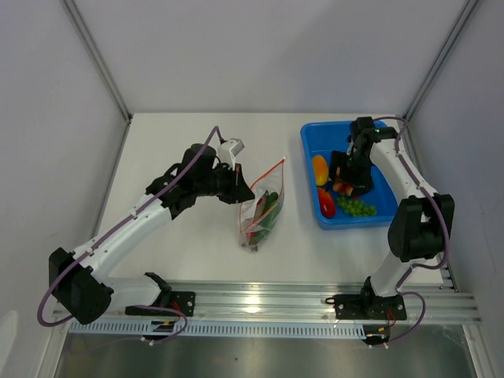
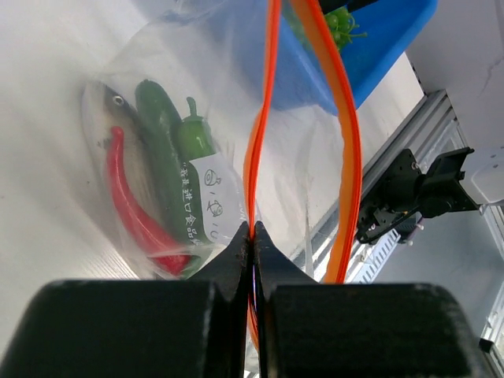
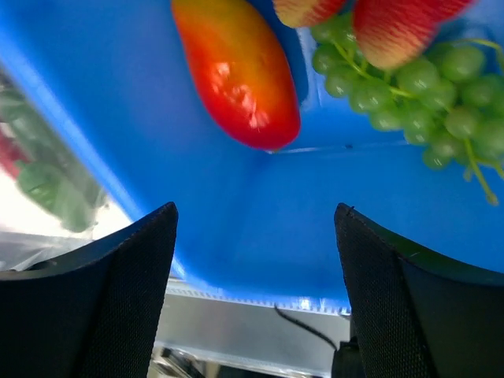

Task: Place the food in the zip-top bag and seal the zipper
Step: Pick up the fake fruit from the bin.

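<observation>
The clear zip-top bag (image 1: 262, 211) lies mid-table with its mouth lifted. My left gripper (image 1: 240, 189) is shut on one side of the orange-red zipper (image 1: 272, 169). In the left wrist view the gripper (image 2: 253, 228) pinches one strip of the zipper (image 2: 270, 94). The other strip (image 2: 340, 118) bows away, so the mouth is open. Inside the bag lie a red chilli (image 2: 130, 209), a green cucumber (image 2: 161, 165), a green chilli (image 2: 193, 138) and a grey fish (image 2: 110, 102). My right gripper (image 1: 346, 177) is open and empty (image 3: 253, 209) over the blue tub.
The blue tub (image 1: 386, 197) at the right holds a mango (image 1: 319, 169), a red mango (image 3: 236, 71), peaches and green grapes (image 3: 441, 87). White walls enclose the table. The aluminium rail (image 1: 260, 299) runs along the near edge.
</observation>
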